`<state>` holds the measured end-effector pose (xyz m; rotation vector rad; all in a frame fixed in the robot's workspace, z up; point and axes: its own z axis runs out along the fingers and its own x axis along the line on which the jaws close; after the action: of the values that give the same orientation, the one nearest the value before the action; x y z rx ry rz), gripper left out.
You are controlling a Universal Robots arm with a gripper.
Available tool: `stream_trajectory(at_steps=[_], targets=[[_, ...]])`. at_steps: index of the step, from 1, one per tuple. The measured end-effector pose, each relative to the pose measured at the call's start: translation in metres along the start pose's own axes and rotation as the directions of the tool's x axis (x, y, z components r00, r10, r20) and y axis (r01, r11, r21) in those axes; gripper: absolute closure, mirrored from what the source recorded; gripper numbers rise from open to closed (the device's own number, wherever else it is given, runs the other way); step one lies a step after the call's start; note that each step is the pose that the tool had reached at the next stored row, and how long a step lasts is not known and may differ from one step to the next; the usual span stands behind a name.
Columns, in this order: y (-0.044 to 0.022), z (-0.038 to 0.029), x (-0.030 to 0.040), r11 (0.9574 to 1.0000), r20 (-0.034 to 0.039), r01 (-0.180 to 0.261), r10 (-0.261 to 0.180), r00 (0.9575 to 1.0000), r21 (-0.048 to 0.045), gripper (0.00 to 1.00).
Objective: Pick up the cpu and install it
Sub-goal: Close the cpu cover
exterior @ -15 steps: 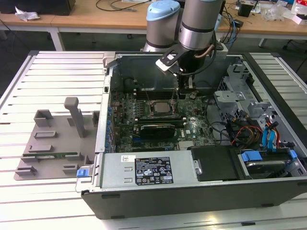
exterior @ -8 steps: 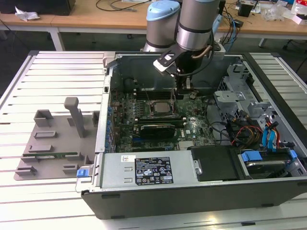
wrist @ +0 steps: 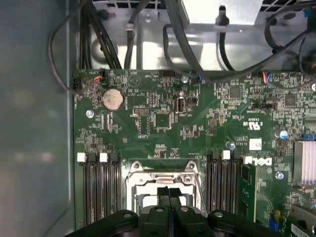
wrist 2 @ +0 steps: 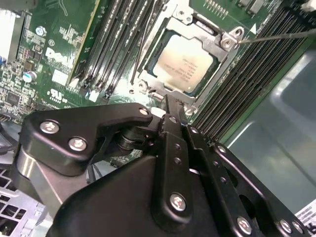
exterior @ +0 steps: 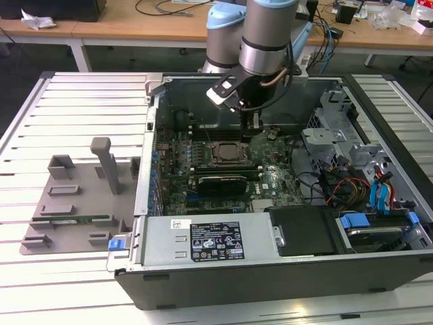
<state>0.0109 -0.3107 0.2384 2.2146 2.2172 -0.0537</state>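
The claw (wrist: 169, 193) has its two fingers pressed together with nothing between them. In the exterior view it (exterior: 252, 133) hangs low inside the open computer case (exterior: 270, 288), just beside the socket on the exterior view's right. The case holds the green board (wrist: 163, 123). On that board the cpu (wrist 2: 185, 66) lies flat in the metal socket frame (wrist 2: 219, 42), pale metal top facing up. It is square, its edges parallel to the frame. Black memory slots (wrist 2: 118, 39) run along both sides.
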Motion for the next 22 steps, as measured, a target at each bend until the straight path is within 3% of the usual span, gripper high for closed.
stream_trajectory(at_steps=[6, 11, 15, 22], targets=[[-0.0195, 0.0008, -0.0057, 1.0000, -0.0001, 0.000, 0.000, 1.0000, -0.0001, 0.89], [-0.0210, -0.0003, -0.0058, 1.0000, 0.0002, 0.000, 0.000, 1.0000, -0.0018, 0.89], [-0.0220, -0.0091, -0.0060, 1.0000, 0.0004, 0.000, 0.000, 1.0000, -0.0053, 0.89], [-0.0245, -0.0102, -0.0061, 1.0000, 0.0004, 0.000, 0.000, 1.0000, -0.0066, 0.89]])
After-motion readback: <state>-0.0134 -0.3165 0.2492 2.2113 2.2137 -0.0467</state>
